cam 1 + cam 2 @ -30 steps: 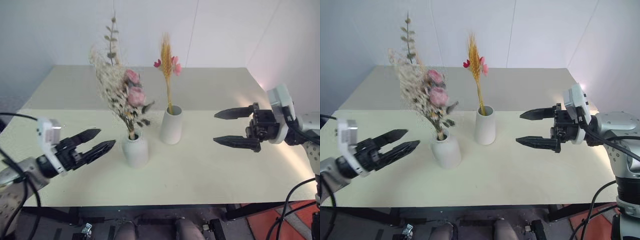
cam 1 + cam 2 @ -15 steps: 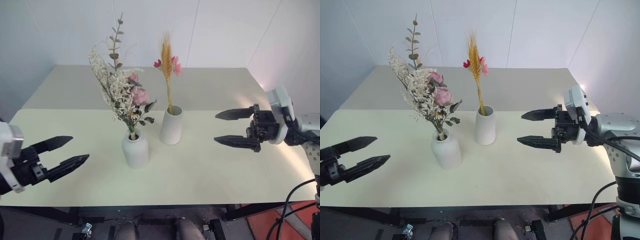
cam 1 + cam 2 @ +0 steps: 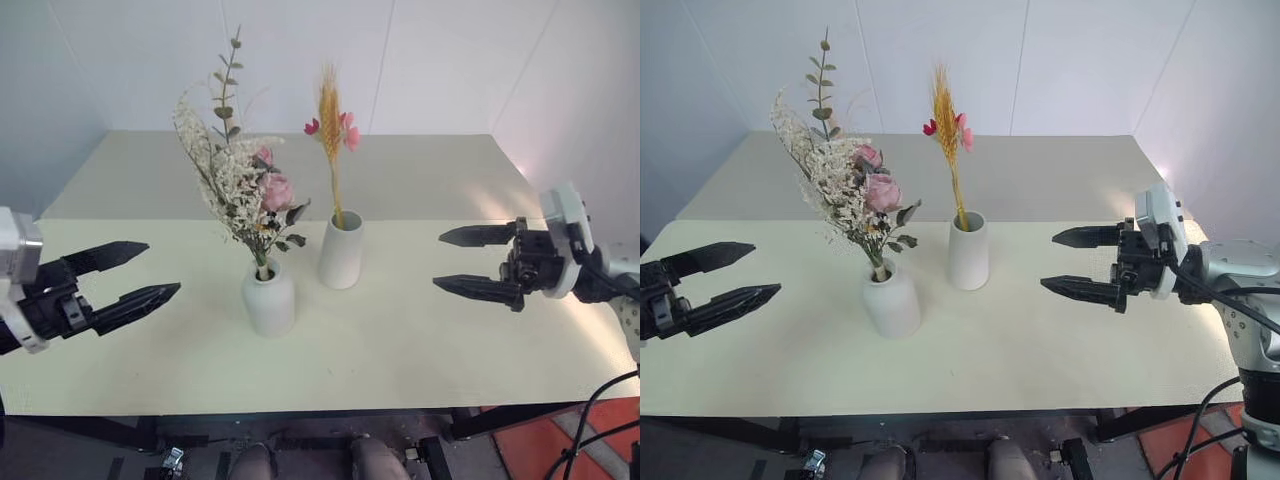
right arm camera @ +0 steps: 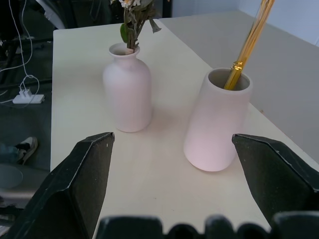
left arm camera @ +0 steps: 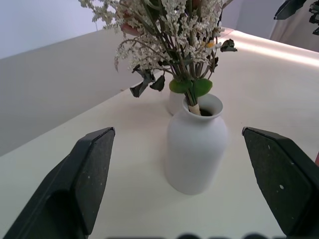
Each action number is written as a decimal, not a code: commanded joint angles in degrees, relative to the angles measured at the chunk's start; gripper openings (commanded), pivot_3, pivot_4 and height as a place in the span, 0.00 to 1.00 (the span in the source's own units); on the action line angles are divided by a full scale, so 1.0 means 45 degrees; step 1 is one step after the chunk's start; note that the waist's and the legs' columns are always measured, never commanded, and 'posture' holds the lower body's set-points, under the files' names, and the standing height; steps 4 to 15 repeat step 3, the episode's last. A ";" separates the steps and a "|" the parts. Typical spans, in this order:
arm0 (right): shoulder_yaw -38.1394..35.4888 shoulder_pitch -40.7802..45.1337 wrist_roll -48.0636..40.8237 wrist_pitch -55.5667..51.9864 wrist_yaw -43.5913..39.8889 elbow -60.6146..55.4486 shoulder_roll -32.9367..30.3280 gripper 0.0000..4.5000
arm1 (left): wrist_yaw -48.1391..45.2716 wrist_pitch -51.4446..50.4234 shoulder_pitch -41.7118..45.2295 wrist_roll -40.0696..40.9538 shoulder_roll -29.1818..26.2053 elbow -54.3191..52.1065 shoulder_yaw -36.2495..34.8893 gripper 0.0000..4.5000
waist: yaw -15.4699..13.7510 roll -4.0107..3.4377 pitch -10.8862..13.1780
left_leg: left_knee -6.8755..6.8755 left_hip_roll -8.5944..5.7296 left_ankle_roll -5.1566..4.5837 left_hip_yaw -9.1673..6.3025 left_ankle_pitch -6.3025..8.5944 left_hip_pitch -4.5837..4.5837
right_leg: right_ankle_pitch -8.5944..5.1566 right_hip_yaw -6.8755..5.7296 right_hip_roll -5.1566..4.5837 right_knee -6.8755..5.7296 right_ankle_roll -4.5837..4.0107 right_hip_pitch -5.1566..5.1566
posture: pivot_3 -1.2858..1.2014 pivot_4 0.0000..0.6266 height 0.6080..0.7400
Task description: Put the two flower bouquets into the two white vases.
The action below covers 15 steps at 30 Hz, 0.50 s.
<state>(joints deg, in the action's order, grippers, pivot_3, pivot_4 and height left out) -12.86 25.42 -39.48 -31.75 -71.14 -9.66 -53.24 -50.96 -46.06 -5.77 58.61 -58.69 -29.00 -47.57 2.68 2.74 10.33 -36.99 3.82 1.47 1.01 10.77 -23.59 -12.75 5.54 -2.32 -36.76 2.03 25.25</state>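
Left eye view: bushy bouquet [image 3: 245, 185] in short vase [image 3: 268, 298], wheat bunch [image 3: 331, 125] in tall vase [image 3: 340, 250]. I read the task as done, so left gripper [image 3: 135, 275] and right gripper [image 3: 472, 262] hover clear, jaws apart, empty.

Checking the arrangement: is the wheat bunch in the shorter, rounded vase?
No, the wheat bunch stands in the taller vase; the bushy bouquet fills the rounded vase.

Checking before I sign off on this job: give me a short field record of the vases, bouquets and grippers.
short vase: upright, holds bushy bouquet
tall vase: upright, holds wheat bouquet
left gripper: open, empty, off to the short vase's side
right gripper: open, empty, off to the tall vase's side
table: both vases stand apart
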 commanded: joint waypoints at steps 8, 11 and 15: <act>-0.0672 0.0038 -0.0358 -0.0164 0.0240 -0.0436 -0.0306 1.00 | 0.0112 0.0191 0.0516 0.0003 -0.0035 0.0097 0.0105 0.99 | -0.0002 0.0000 0.0000 | 0.0001 0.0001 0.0000 0.0001 0.0000 -0.0002 | 0.0000 0.0000 0.0000 0.0000 0.0000 0.0000 | 0.52 0.24 1.00; -0.0672 0.0038 -0.0358 -0.0164 0.0240 -0.0436 -0.0306 1.00 | 0.0112 0.0191 0.0516 0.0003 -0.0035 0.0097 0.0105 0.99 | -0.0002 0.0000 0.0000 | 0.0001 0.0001 0.0000 0.0001 0.0000 -0.0002 | 0.0000 0.0000 0.0000 0.0000 0.0000 0.0000 | 0.52 0.24 1.00; -0.0672 0.0038 -0.0358 -0.0164 0.0240 -0.0436 -0.0306 1.00 | 0.0112 0.0191 0.0516 0.0003 -0.0035 0.0097 0.0105 0.99 | -0.0002 0.0000 0.0000 | 0.0001 0.0001 0.0000 0.0001 0.0000 -0.0002 | 0.0000 0.0000 0.0000 0.0000 0.0000 0.0000 | 0.52 0.24 1.00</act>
